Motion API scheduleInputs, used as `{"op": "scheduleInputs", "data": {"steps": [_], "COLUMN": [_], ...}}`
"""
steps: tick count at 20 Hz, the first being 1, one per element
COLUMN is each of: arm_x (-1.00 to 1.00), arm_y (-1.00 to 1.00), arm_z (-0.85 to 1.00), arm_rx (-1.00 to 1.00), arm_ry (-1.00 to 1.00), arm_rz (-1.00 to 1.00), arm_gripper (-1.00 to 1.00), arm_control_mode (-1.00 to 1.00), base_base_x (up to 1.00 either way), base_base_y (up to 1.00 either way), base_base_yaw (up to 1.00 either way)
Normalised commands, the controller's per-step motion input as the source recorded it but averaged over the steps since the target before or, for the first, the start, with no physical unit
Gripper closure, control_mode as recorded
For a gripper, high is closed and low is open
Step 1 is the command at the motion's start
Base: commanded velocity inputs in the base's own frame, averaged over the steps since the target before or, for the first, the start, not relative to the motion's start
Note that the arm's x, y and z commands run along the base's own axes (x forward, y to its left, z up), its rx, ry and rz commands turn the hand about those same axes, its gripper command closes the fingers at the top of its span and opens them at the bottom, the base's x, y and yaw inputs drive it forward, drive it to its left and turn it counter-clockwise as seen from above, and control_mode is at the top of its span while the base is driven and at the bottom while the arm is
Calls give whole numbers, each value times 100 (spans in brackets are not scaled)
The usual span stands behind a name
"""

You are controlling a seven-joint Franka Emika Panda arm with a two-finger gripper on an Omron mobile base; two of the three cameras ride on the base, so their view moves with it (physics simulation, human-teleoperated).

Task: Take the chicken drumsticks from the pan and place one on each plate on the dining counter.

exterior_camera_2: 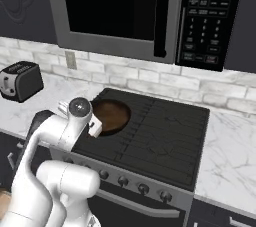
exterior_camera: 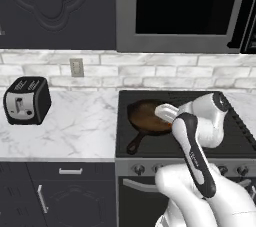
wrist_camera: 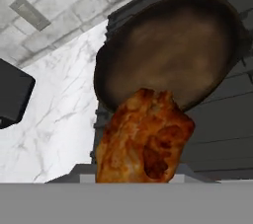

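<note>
Above the pan (wrist_camera: 168, 50) on the stove, my gripper (wrist_camera: 141, 181) is clamped on a chicken drumstick (wrist_camera: 143, 136); pan looks empty. I'd lift straight, carry slow, avoid squeezing harder.

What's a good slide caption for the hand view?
Gripper holding a golden-brown chicken drumstick above the emptied dark pan on the stove.

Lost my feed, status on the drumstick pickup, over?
Gripper shut on golden-brown chicken drumstick. Held above round dark cast-iron pan; pan looks empty. Nothing in the way.
</note>
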Motion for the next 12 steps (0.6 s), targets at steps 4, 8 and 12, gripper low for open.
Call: {"op": "scheduleInputs", "data": {"steps": [4, 8, 12], "arm_x": [-100, -100, -84], "arm_y": [-26, -34, -11], "arm_z": [99, 76, 19], "arm_rx": [-20, -21, -22], "arm_ry": [30, 33, 31], "arm_rz": [2, 0, 0], "arm_gripper": [100, 100, 100], "arm_control_mode": [-100, -100, -100], "base_base_x": [0, 0, 0], "base_base_y": [0, 0, 0], "base_base_yaw": [0, 0, 0]}}
